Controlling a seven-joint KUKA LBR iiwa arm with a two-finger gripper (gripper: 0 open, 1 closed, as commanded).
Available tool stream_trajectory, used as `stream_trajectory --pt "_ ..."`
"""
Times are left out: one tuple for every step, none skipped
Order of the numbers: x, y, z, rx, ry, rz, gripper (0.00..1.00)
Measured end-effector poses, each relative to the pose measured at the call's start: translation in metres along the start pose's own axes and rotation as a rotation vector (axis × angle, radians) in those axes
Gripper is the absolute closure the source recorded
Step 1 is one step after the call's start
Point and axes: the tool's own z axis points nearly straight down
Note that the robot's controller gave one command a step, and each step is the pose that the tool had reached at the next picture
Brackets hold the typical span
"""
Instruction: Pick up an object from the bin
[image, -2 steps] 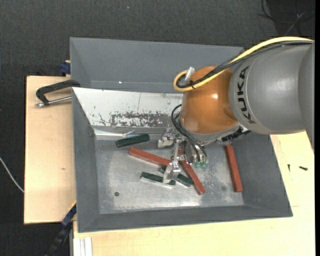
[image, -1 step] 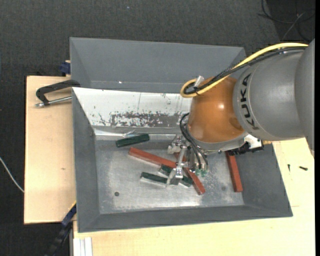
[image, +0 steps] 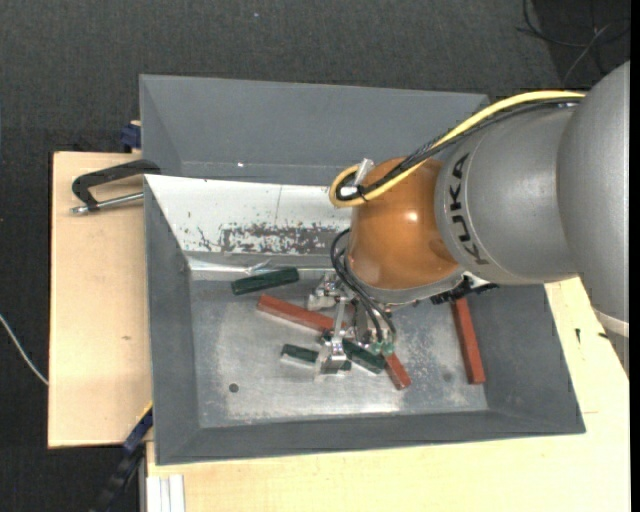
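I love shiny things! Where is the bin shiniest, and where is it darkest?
Camera view: the strongest glare lies on the bin's back wall; the floor glints faintly in patches; the darkest shadow sits right under the arm's orange cover.

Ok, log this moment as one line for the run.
gripper: down at mid-floor of bin | under it: small heap of green and red sticks | apart: red stick at right, green marker by back wall

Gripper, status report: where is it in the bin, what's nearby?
Gripper low at bin centre, over small dark green piece. Red bar and red stub crowd it.
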Motion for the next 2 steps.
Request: stream_trajectory --pt "0.0084 0.0013 0.031 -0.009 -0.015 0.257 0.0" --pt "0.0014 -0.0021 0.0355 -0.01 -0.027 0.251 1.0"
